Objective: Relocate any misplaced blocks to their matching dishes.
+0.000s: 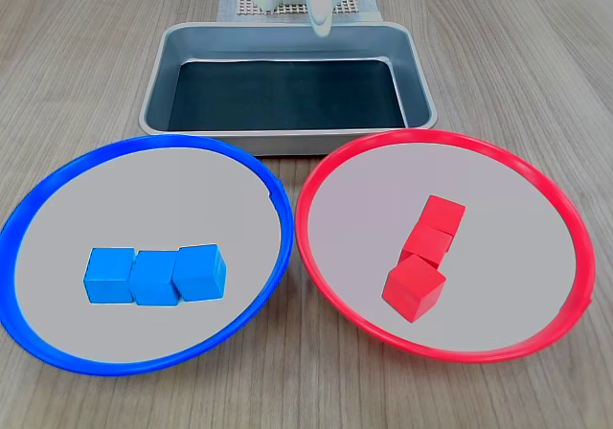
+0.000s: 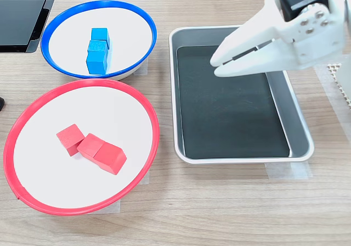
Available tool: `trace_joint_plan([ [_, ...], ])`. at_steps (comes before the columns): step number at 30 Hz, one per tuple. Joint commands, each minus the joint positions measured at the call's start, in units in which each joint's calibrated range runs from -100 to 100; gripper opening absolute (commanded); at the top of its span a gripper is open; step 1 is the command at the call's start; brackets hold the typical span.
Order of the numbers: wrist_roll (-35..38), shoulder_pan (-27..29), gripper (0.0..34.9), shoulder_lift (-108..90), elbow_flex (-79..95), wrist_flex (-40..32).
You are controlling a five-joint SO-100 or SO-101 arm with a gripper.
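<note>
We are seeing bright, even, diffuse light in both exterior views. Shadows are lying soft and short: a faint one under the blue-rimmed plate (image 1: pixel 57 352), another beneath the red-rimmed plate (image 2: pixel 143 169). The grey metal tray (image 1: pixel 287 140) is catching a mild sheen along its rim. The red cubes (image 1: pixel 426 257) are looking oversaturated, their edges bleeding slightly. In the first exterior view the white gripper (image 1: pixel 321 12) is reading soft at the top edge; in the second exterior view it is showing sharp.
</note>
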Motion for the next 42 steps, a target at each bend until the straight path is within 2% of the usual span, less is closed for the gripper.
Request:
trace_joint_plan([
  [1, 0.0, -0.4, 0.4, -1.4, 0.5, 3.1],
  [11, 0.8, 0.5, 0.4, -2.0, 1.6, 7.9],
  [42, 0.1, 1.6, 0.4, -2.0, 1.6, 7.9],
])
